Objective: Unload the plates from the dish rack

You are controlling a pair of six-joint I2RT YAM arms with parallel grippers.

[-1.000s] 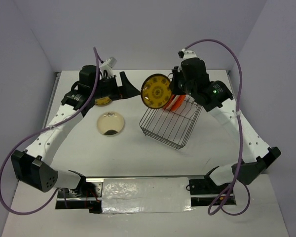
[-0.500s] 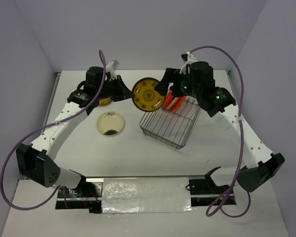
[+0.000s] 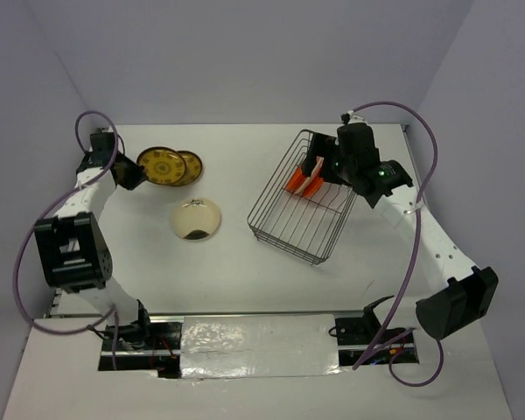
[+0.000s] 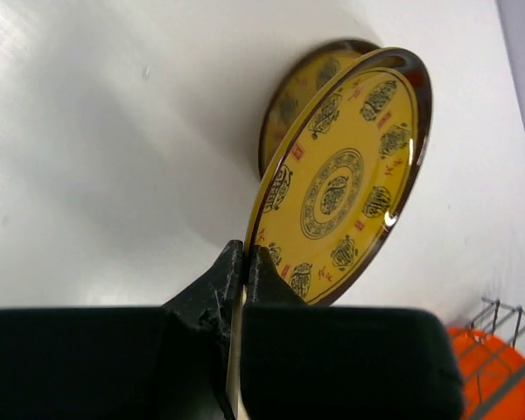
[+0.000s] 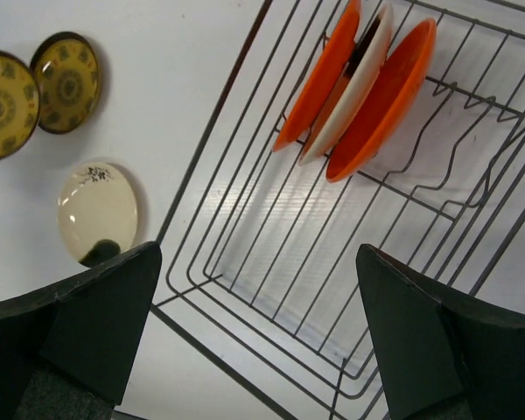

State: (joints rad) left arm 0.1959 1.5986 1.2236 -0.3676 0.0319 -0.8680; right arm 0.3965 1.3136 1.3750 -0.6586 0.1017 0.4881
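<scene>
Yellow patterned plate (image 4: 341, 188) is pinched at its rim by the left end effector (image 4: 243, 262), half-hiding a second yellow plate (image 4: 289, 101) on the bench (image 4: 87, 157). Right end effector (image 5: 258, 254) is spread above the dish rack (image 5: 212, 122), where orange plates (image 5: 381, 101) mostly mask a cream plate (image 5: 354, 87).

Upright plates (image 5: 381, 101) block the dish rack's (image 5: 208, 131) far end.

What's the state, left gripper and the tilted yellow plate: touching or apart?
Touching. Left wrist view shows the left gripper pinching the rim of the yellow plate.
</scene>
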